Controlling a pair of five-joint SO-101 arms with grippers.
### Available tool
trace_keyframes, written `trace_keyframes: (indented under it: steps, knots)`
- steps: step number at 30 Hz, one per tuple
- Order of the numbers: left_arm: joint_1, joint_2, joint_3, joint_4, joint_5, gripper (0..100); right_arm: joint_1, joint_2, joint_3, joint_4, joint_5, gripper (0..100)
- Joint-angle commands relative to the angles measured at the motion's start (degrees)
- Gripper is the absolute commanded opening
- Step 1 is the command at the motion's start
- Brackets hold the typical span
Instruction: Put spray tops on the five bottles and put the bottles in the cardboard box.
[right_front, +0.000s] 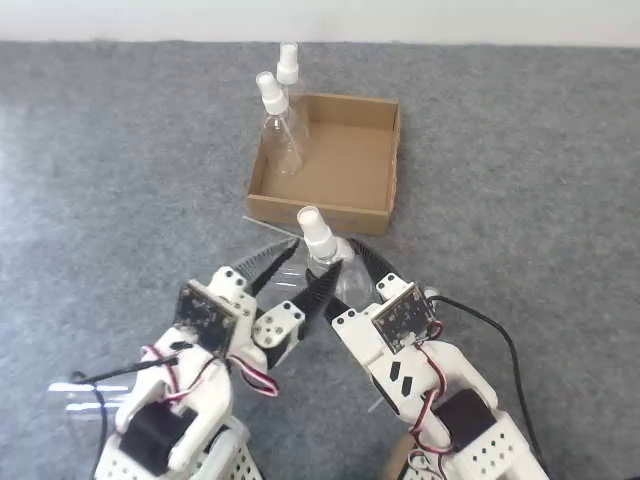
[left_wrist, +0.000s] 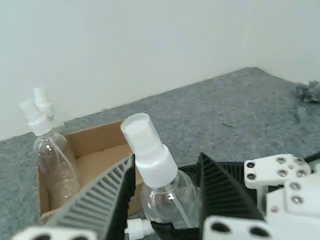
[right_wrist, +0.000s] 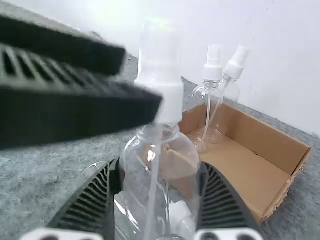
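A clear bottle (right_front: 335, 283) with a white spray top (right_front: 316, 233) stands upright in front of the cardboard box (right_front: 372, 215). My right gripper (right_wrist: 159, 176) is shut on the bottle's body (right_wrist: 158, 165), with one ribbed finger on each side. My left gripper (left_wrist: 165, 165) is open around the spray top (left_wrist: 150, 150); one finger touches the collar and the other stands a little off it. Two more capped bottles (right_front: 280, 128) stand in the box's far left corner.
Grey carpet surrounds the box, with free room to its left and right. A clear bottle (right_front: 78, 395) lies on the carpet beside the left arm's base. A white wall rises behind the box (left_wrist: 95, 145).
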Motion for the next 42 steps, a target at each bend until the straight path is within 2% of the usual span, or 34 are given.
trace_keyframes:
  steps: [1, 7, 14, 18, 24, 29, 33, 42]
  knots:
    - [-2.81, -1.23, -6.73, 3.08, 0.00, 18, 0.75, -2.15, 1.05, 0.13, -0.26, 4.7]
    - [-6.77, -1.23, -10.86, 4.40, 0.53, 18, 0.66, -2.15, 1.05, 0.04, -0.26, 4.7]
    - [-18.37, -1.23, -12.09, 3.25, 7.30, 18, 0.57, -2.15, 1.05, 0.13, -0.44, 4.7]
    - [-22.24, -1.23, -11.74, 2.02, 8.88, 18, 0.57, -2.15, 1.05, 0.22, -0.44, 4.7]
    - [-22.86, -1.23, -7.52, -2.29, 8.79, 18, 0.84, -1.71, 1.05, 1.01, -0.53, 4.7]
    - [-22.95, -1.23, -2.42, -8.97, 8.53, 18, 0.66, -2.15, 1.05, 2.51, -0.53, 4.7]
    - [-25.05, -1.23, 0.75, -8.09, 9.14, 18, 0.57, -2.24, 1.05, 2.42, -0.53, 4.7]
    - [-25.14, -1.23, 4.18, -9.14, 10.99, 18, 0.48, -2.24, 1.05, 1.71, -0.62, 4.7]
